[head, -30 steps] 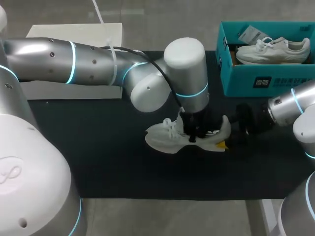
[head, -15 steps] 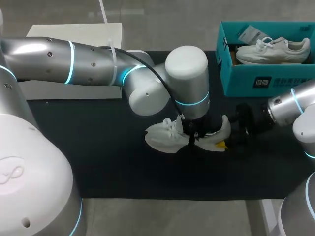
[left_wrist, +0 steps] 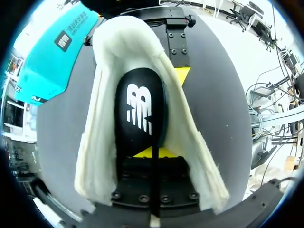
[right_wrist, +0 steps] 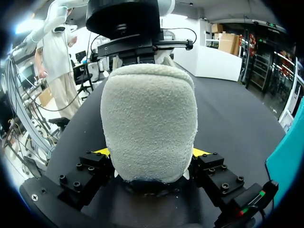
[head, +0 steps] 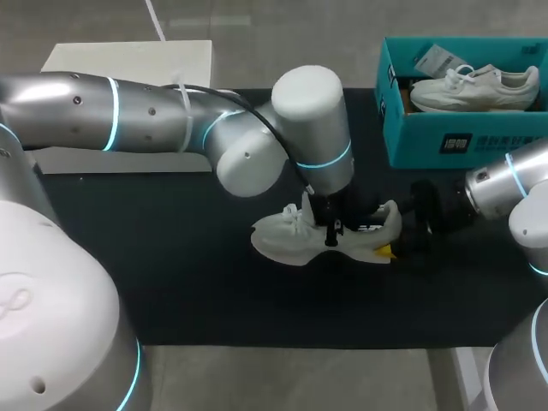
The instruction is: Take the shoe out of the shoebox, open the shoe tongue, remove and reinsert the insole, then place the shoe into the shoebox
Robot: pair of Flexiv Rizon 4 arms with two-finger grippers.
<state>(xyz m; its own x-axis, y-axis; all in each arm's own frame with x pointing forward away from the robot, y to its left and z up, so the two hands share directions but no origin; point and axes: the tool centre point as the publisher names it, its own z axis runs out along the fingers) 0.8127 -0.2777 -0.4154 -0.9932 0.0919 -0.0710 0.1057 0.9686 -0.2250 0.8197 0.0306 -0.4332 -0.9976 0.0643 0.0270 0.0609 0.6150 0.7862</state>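
Observation:
A white shoe (head: 287, 238) lies on the black mat, toe to the left. My left gripper (head: 331, 233) stands down in its opening. In the left wrist view that gripper (left_wrist: 153, 153) is shut on the near edge of the black insole (left_wrist: 140, 109), which lies in the fleecy lining (left_wrist: 107, 95). My right gripper (head: 396, 240) grips the heel from the right. Seen from the right wrist, its yellow-tipped fingers (right_wrist: 101, 152) press both sides of the fuzzy heel (right_wrist: 149, 123), so the right gripper (right_wrist: 149, 154) is shut on the shoe.
The teal shoebox (head: 462, 141) stands at the back right, holding a second white shoe (head: 475, 88) and a paper tag. A white box stands at the back left. The black mat (head: 171, 282) stretches bare in front of the shoe.
My left gripper has closed inside the shoe, and its wrist has shifted slightly left. The shoe and my right gripper have stayed put.

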